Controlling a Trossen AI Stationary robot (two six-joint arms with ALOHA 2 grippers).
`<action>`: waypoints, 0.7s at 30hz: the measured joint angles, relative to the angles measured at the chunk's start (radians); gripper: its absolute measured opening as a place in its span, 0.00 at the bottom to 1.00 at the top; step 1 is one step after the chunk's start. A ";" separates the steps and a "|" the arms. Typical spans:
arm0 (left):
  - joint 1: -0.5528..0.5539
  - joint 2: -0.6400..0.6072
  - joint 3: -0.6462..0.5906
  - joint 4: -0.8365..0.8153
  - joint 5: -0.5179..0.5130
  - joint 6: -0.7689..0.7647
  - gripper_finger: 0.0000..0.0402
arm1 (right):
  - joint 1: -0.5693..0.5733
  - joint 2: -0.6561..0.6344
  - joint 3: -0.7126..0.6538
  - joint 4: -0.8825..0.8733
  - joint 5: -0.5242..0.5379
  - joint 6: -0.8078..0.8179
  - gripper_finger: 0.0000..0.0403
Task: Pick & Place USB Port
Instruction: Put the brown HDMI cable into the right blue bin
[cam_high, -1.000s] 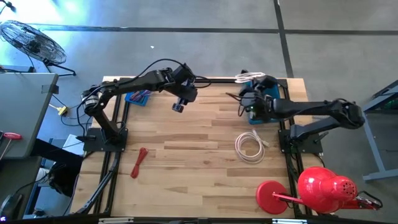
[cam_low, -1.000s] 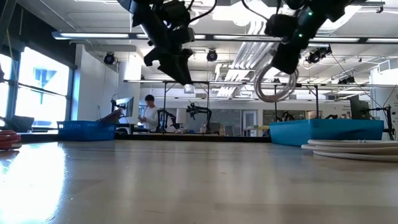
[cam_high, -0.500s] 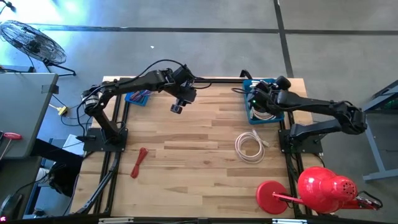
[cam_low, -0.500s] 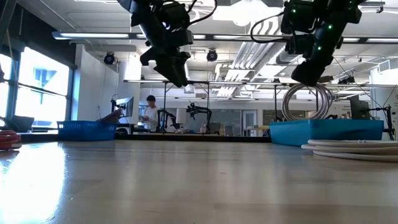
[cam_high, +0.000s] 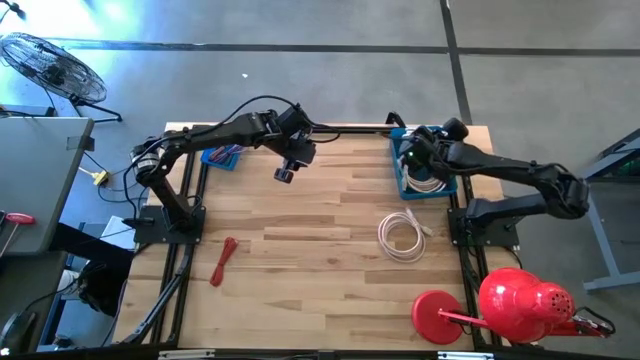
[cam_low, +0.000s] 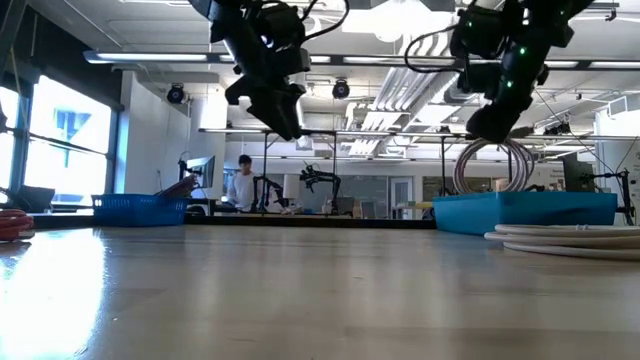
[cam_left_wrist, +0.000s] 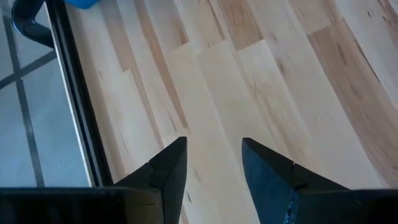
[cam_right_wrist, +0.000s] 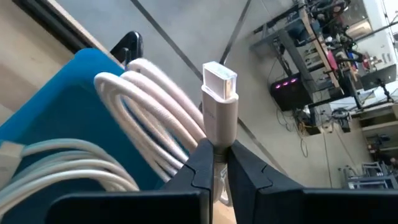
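Observation:
A white USB cable, wound in a coil (cam_low: 490, 165), hangs from my right gripper (cam_high: 412, 158) into the blue bin (cam_high: 398, 180) at the table's far right corner. In the right wrist view its plug (cam_right_wrist: 219, 93) sticks out past the shut fingers, with the loops (cam_right_wrist: 149, 93) over the bin (cam_right_wrist: 56, 99). A second white coil (cam_high: 402, 236) lies flat on the table, nearer than the bin. My left gripper (cam_high: 286, 172) hovers open above the far middle of the table, over bare wood (cam_left_wrist: 214, 155). My right gripper pinches the white cable just behind its USB plug (cam_right_wrist: 217, 127), between the two fingertips (cam_right_wrist: 202, 158). The plug's metal end stands clear past the fingers. The coil hangs below the gripper, and its lower loops (cam_low: 488, 185) dip behind the blue bin's wall.
A second blue bin (cam_high: 222, 156) with coloured cables stands at the far left. A red cable (cam_high: 224, 260) lies near the left edge. A red desk lamp (cam_high: 510, 305) sits at the near right corner. Bare wood lies across the middle.
My right gripper has moved toward the table's right edge, from beside the blue bin to above it, and come down a little. The hanging white coil went with it and has sunk from clear above the table into the bin.

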 joint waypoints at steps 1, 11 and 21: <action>0.000 0.000 0.000 -0.004 0.002 0.000 0.37 | -0.010 0.000 -0.022 0.039 -0.010 -0.024 0.04; 0.000 0.000 0.000 -0.017 0.046 0.000 0.37 | -0.031 0.000 -0.280 0.428 -0.186 -0.063 0.09; 0.000 0.000 0.000 -0.016 0.047 -0.007 0.37 | 0.049 0.000 -0.281 0.473 -0.180 -0.101 0.31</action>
